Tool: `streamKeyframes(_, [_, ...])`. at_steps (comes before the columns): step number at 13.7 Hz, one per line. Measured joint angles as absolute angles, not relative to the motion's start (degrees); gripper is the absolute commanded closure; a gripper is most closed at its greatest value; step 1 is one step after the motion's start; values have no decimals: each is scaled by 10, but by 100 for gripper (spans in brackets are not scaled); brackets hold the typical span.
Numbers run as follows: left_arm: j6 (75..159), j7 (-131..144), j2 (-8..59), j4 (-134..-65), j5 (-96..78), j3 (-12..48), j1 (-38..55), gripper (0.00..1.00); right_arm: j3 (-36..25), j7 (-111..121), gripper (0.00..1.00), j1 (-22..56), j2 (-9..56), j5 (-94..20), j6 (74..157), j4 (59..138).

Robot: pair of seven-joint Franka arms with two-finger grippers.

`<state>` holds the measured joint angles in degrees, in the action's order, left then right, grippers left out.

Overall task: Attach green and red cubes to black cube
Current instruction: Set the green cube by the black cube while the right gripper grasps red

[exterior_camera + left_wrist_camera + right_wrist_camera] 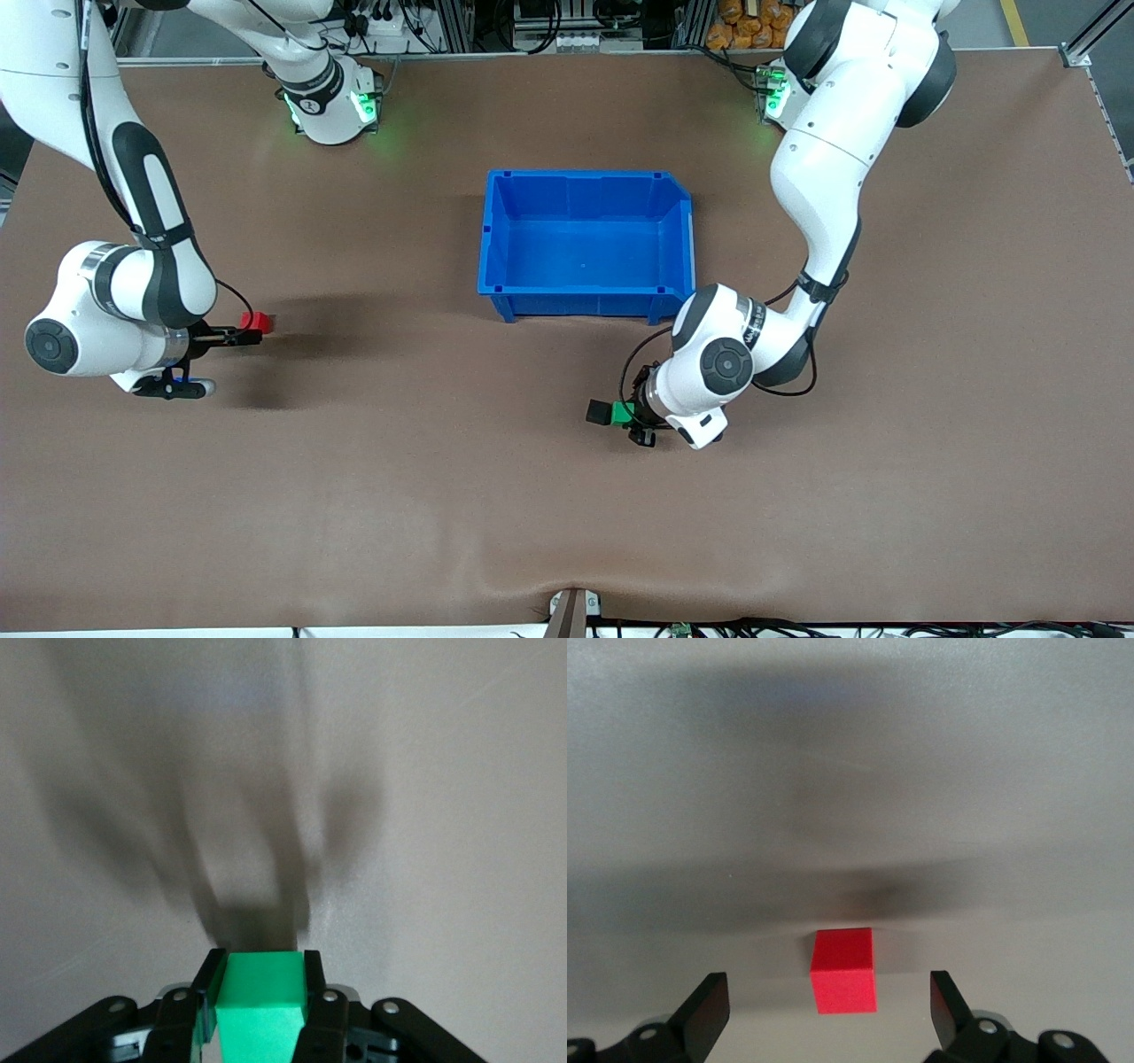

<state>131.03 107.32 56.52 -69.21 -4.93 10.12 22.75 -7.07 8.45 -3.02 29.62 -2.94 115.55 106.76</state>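
We see the green cube (624, 413) pinched tight in the left pincer (631, 416), low over the table (443, 496), nearer the front camera than the blue bin (496, 266). The black cube (600, 412) sits right against the green cube, and they look stuck together, though we cannot be sure. The red cube (259, 322) lies on the table toward the right arm's end. The right pincer (828, 1010) is wide open, with one finger on each side of the red cube and not touching it. To do this step well, we think the right pincer should go down a little, keep the red cube in the middle, close gently, then carry it to the black cube's bare side. We count one green cube, one red cube, one black cube, one blue bin and two pincers.
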Motion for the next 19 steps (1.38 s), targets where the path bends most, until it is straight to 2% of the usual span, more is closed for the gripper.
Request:
streamKeyframes(12, [1311, 1149, 571, -690, -49, 88, 260, 100, -72, 85, 0, -31, 310, -29, 1179, 1086])
streamKeyframes(13, [1311, 1160, 571, -690, -49, 88, 265, 90, -72, 85, 0, -31, 310, -29, 1180, 1088])
streamKeyframes(14, [1309, 1167, 571, -690, -49, 88, 269, 57, -72, 85, 0, -31, 310, -29, 1180, 1089])
streamKeyframes(15, [1308, 1170, 571, -690, -49, 88, 271, 18, -72, 85, 0, -31, 310, -29, 1180, 1090])
streamKeyframes(16, [1308, 1171, 571, -689, -49, 88, 271, 0, -72, 85, 0, -31, 310, -29, 1180, 1091])
streamKeyframes(19, [1307, 1171, 567, -677, -49, 86, 269, 0, -72, 85, 0, -31, 312, -29, 1186, 1094])
